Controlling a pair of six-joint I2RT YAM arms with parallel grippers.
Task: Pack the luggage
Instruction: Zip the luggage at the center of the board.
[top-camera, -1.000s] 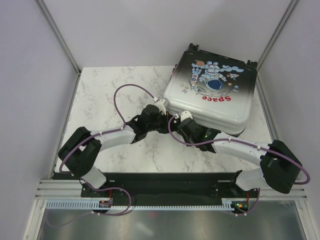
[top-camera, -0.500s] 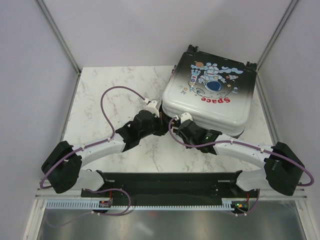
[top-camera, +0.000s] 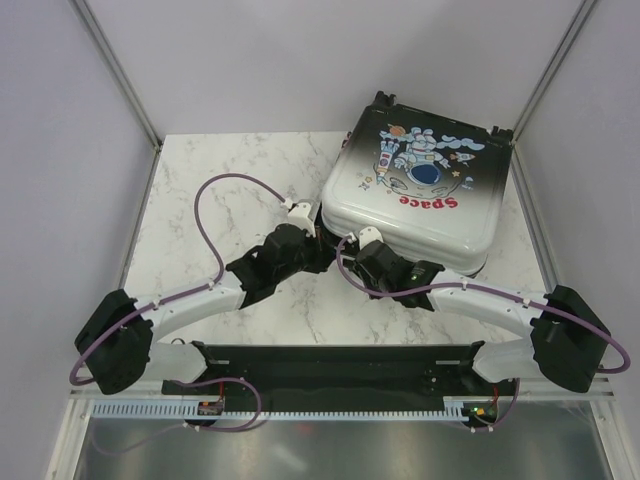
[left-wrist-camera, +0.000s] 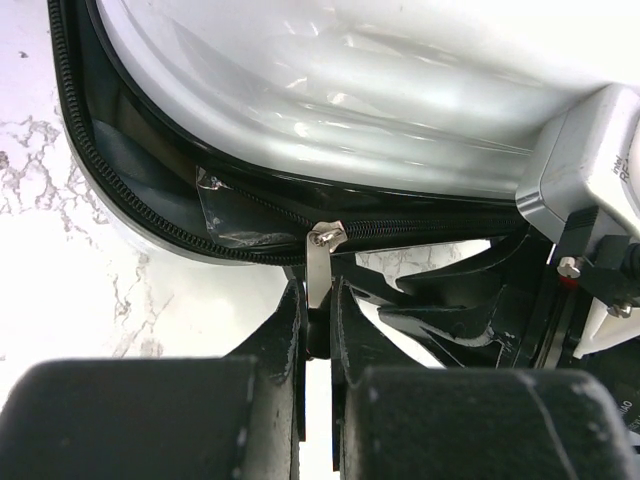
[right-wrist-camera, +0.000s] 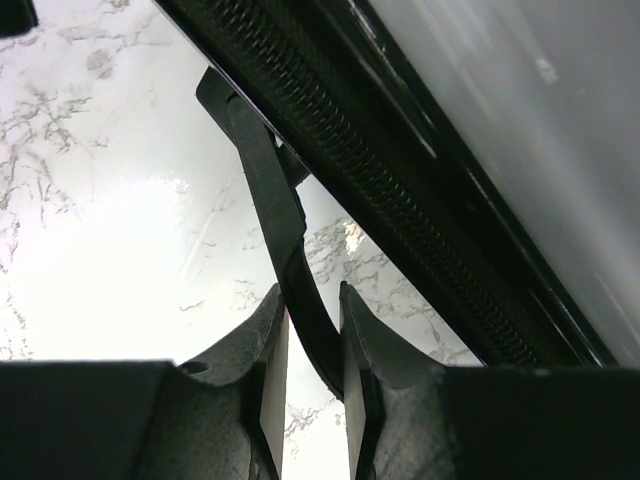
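Note:
The luggage (top-camera: 420, 195) lies flat at the back right of the table, astronaut and red "Space" print facing up. Its lid sits almost closed, with a gap still showing at the near-left corner (left-wrist-camera: 150, 190). My left gripper (left-wrist-camera: 317, 305) is shut on the silver zipper pull (left-wrist-camera: 318, 262) at that corner; it also shows in the top view (top-camera: 318, 238). My right gripper (right-wrist-camera: 312, 310) is shut on a black tab (right-wrist-camera: 262, 175) (top-camera: 352, 250) just below the luggage's zipper track (right-wrist-camera: 400, 185); in the top view it sits right beside the left gripper.
The marble table (top-camera: 220, 180) extends left of the luggage. Frame posts (top-camera: 115, 70) and walls stand at the back and sides. My right gripper's black body (left-wrist-camera: 585, 170) sits close to the left gripper's right side.
My left gripper has moved left along the luggage's near edge with the zipper pull, the arm stretching out. My right gripper has stayed nearly still and kept its hold.

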